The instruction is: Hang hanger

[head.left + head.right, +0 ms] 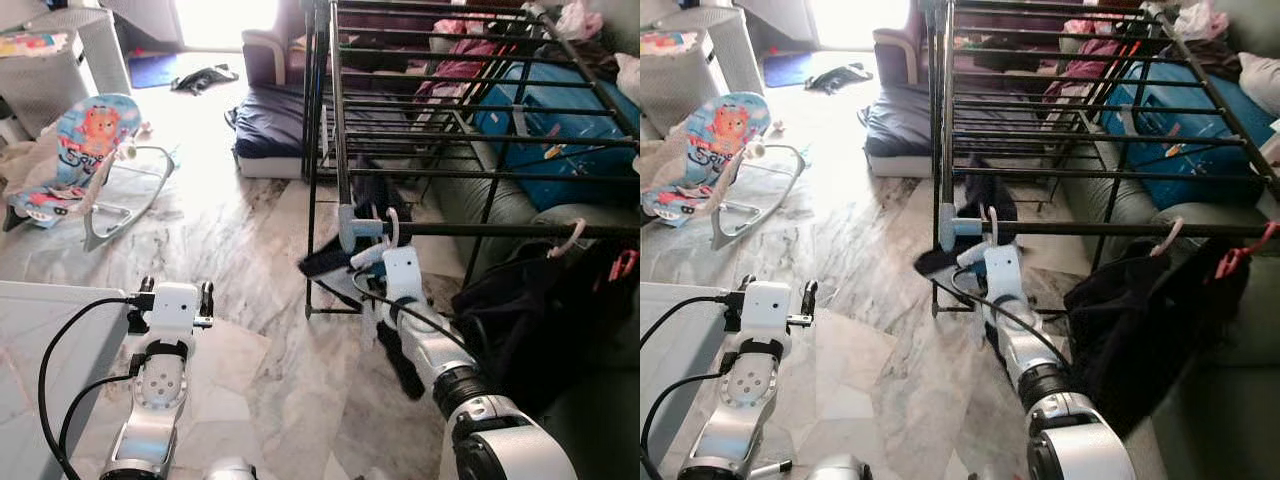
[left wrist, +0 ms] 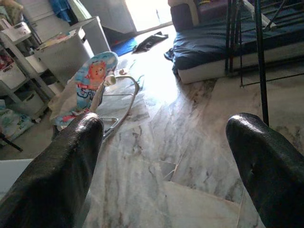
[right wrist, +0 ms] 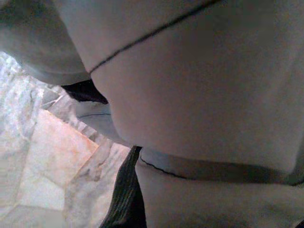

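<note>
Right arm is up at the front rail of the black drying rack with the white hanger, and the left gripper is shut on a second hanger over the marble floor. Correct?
Not quite. The left gripper holds nothing: the left wrist view shows its two black fingers spread wide with bare marble floor between them. The rest stands: the right gripper is up at the front rail of the black drying rack by the white hanger.

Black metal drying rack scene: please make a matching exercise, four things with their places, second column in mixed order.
1. white plastic hanger
2. baby bouncer with cartoon print
3. left gripper
4. blue suitcase

a. under the black metal drying rack, on the robot's right
b. open above the marble floor
c. hooked on the rack's front bar, at the right gripper
d. on the floor, far left

Pairs: 1-c, 2-d, 3-b, 4-a
</note>
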